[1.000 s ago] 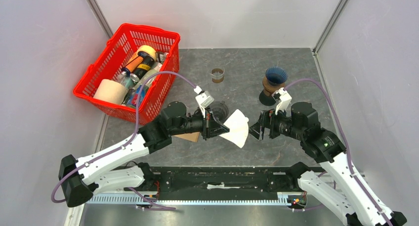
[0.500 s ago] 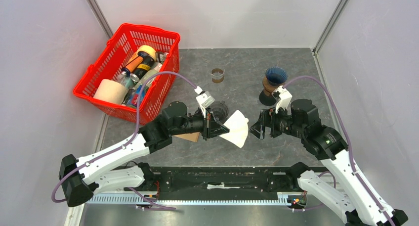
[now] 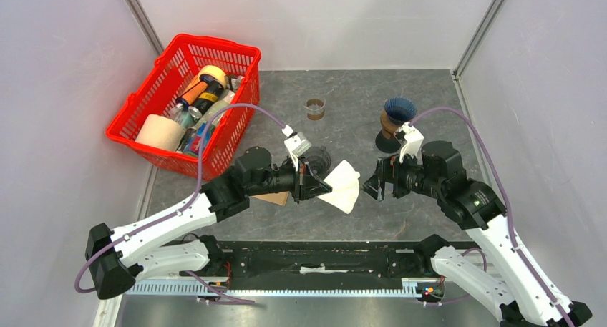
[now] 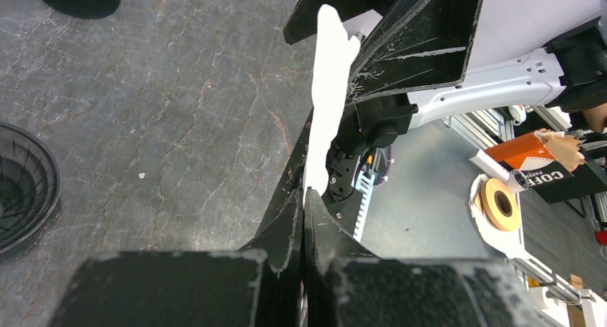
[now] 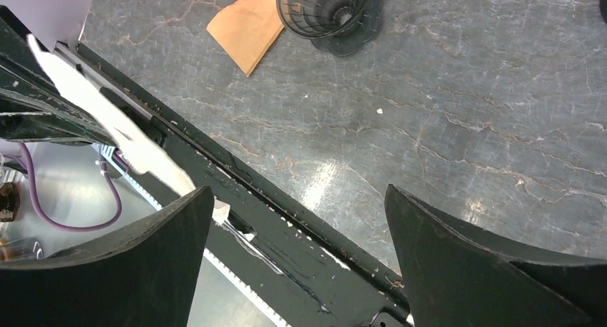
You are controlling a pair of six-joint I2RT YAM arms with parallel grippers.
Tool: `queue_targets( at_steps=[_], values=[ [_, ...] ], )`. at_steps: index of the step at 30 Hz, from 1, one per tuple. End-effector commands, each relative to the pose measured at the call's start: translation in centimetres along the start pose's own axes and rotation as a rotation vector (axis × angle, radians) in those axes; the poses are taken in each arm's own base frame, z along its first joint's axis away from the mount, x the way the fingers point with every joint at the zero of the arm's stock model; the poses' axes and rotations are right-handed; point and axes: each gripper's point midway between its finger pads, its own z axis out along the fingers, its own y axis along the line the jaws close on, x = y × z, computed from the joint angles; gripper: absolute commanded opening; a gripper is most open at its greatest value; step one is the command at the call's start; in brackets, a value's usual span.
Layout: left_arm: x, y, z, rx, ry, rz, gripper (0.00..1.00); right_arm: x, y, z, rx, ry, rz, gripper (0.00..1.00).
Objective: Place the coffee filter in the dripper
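Observation:
My left gripper (image 3: 326,187) is shut on a white paper coffee filter (image 3: 345,186) and holds it above the table, fanned out to the right. In the left wrist view the filter (image 4: 326,105) shows edge-on, rising from the closed fingertips (image 4: 295,205). The black mesh dripper (image 3: 318,158) stands on the table just behind the left gripper; it also shows in the left wrist view (image 4: 21,191) and the right wrist view (image 5: 329,8). My right gripper (image 3: 374,186) is open and empty, facing the filter's free edge from the right. The filter appears in the right wrist view (image 5: 107,119), outside the open jaws.
A brown paper filter (image 3: 272,197) lies flat on the table under the left arm, also in the right wrist view (image 5: 247,30). A blue ridged cup on a dark stand (image 3: 398,112) is behind the right arm. A small glass (image 3: 315,109) stands mid-back. A red basket (image 3: 236,55) of items is back left.
The right arm has shifted slightly away from the filter. The left gripper still holds the filter in nearly the same place.

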Motion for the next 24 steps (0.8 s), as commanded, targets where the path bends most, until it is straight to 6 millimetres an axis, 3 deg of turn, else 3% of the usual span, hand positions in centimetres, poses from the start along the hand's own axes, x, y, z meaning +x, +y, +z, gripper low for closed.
queue_targets(
  at_steps=[1, 12, 18, 24],
  values=[
    [-0.5, -0.4, 0.0, 0.023, -0.011, 0.051, 0.02, -1.4, 0.6, -0.8, -0.012, -0.033, -0.031, 0.97],
    [-0.3, -0.5, 0.0, 0.035, -0.005, 0.057, 0.02, -1.6, 0.5, -0.9, -0.002, -0.036, -0.037, 0.97],
    [0.1, -1.2, -0.1, 0.082, 0.012, 0.072, 0.02, -4.1, -3.0, -0.7, 0.221, -0.137, 0.029, 0.97],
    [0.2, -1.2, -0.1, 0.082, 0.020, 0.068, 0.02, -5.0, -0.4, -0.2, 0.085, -0.136, 0.006, 0.97]
  ],
)
